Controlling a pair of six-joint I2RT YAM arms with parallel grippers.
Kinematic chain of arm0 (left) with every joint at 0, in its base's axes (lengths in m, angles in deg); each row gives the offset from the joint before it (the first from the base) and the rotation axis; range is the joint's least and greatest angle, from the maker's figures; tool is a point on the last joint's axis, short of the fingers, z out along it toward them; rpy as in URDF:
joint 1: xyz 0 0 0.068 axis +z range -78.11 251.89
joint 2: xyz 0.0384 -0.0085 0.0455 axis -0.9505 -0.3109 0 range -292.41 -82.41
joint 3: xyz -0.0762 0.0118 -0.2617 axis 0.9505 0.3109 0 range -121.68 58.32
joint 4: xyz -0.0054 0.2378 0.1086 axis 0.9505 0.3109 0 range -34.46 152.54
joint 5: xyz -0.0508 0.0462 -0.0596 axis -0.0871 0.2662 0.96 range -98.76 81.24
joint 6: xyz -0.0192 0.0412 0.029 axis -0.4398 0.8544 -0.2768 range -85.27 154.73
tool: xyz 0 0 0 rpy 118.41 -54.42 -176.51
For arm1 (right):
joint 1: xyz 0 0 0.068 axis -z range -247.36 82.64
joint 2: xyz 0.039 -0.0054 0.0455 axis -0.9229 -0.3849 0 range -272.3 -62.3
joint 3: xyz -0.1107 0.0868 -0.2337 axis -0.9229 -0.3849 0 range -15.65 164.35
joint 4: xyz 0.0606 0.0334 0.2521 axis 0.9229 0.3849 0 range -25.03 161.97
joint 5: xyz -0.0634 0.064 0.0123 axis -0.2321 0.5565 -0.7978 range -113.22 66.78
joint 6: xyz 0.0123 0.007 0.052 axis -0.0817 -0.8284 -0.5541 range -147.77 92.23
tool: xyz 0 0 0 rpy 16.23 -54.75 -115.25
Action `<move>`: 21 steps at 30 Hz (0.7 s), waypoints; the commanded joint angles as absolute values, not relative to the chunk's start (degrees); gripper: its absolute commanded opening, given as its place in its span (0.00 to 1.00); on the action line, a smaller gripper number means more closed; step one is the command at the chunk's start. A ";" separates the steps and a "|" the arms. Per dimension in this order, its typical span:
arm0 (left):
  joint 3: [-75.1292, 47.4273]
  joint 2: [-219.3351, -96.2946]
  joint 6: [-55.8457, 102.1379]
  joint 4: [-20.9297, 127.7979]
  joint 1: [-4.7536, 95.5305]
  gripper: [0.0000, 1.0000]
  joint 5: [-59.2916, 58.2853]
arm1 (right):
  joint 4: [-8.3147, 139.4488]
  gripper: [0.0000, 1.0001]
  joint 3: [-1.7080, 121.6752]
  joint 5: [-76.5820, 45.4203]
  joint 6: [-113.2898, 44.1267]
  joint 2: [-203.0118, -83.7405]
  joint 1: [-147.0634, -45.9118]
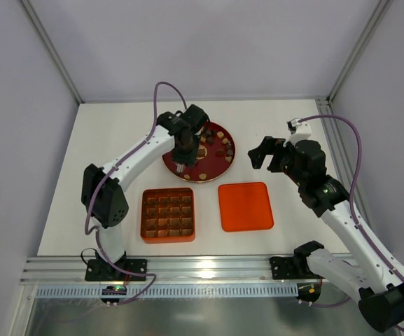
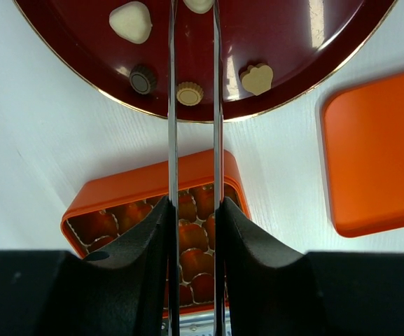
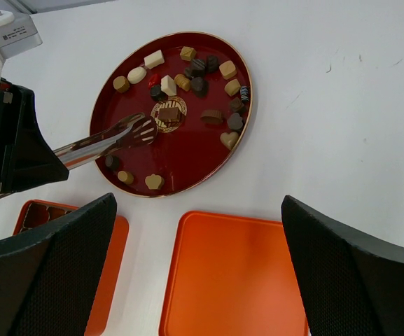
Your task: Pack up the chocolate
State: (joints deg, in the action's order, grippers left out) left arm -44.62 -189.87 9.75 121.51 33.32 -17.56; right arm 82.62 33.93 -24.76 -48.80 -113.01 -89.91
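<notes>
With the left end effector (image 1: 181, 155) clamped on metal tongs (image 3: 110, 140) and the right end effector (image 1: 270, 155) agape, an off-centre pinch could flick the chocolate (image 3: 168, 114) at the red plate's (image 3: 187, 168) middle toward three o'clock.

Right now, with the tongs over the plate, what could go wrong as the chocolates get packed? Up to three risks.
1. The chocolates lie crowded on the red plate; the tongs in the left gripper may nudge neighbours or pinch two.
2. The tongs are smooth metal, so a piece might slip on the way to the orange box.
3. The box's cells are small; a piece could land askew.
</notes>
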 commanded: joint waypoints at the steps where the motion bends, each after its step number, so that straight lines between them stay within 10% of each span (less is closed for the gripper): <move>1: -46.71 -186.91 10.73 122.33 33.04 0.27 -18.70 | 80.79 1.00 34.09 -24.80 -48.16 -112.57 -90.21; 21: -40.65 -174.61 8.97 124.79 33.13 0.26 -14.74 | 79.91 1.00 33.92 -24.36 -48.51 -114.06 -90.21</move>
